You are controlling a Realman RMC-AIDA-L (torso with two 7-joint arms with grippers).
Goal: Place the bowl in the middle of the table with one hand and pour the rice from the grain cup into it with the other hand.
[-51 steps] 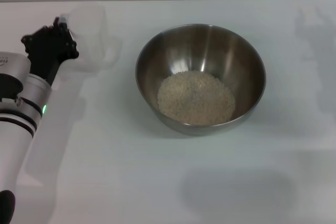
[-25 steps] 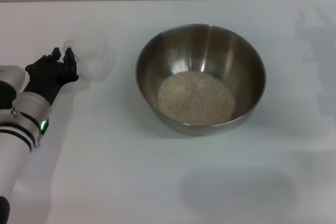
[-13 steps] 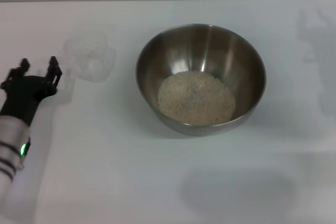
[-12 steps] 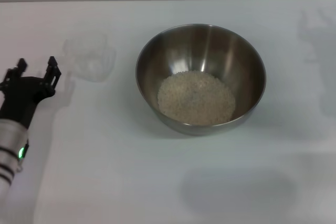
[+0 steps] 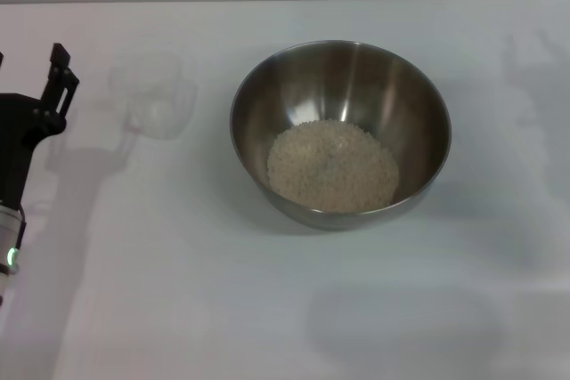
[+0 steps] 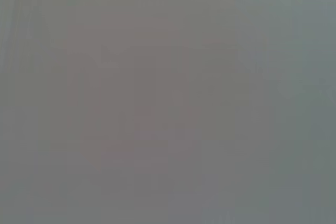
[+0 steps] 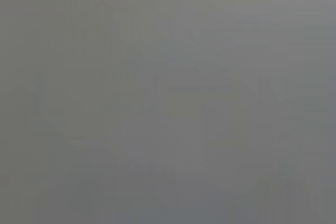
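Left tool [image 5: 31,77] hangs released, left of the bowl [image 5: 340,131] — grain cup [image 5: 153,95] sits emptied between them, rice [image 5: 332,165] heaped inside — pouring looks done.

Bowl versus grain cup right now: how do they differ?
The bowl is shiny steel and wide; the grain cup is clear plastic and far smaller. The bowl holds a heap of rice; the cup looks empty. The bowl sits mid-table; the cup stands to its left, near the open left gripper. Both rest upright on the table, untouched.
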